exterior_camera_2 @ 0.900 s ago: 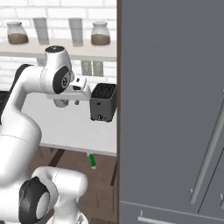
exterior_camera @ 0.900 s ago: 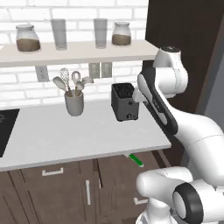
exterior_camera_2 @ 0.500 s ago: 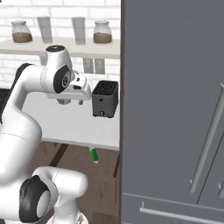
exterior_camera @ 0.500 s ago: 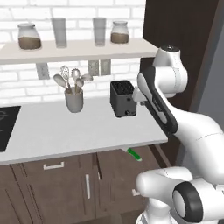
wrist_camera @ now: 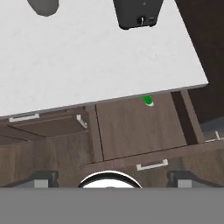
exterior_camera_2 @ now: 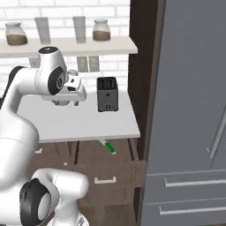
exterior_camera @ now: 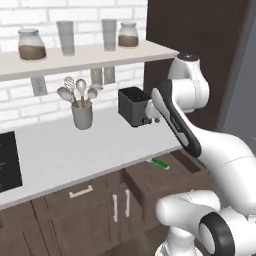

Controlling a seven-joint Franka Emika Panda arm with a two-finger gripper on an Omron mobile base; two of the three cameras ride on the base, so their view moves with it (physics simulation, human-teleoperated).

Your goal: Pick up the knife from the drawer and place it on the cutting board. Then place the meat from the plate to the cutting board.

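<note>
Hand view, knife [wrist_camera: 148, 101] in open drawer [wrist_camera: 135, 131], well beyond hand [wrist_camera: 111, 179]

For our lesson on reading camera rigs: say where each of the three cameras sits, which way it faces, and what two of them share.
Left base view: behind the arm's left, facing forward and down at the counter; the white arm rises at lower right.
Right base view: behind its right, facing the same counter; the arm rises at lower left.
Hand view: on the hand, looking down into the open drawer; pincer tips at the bottom.
Shared: both base views show the toaster and the knife.
</note>
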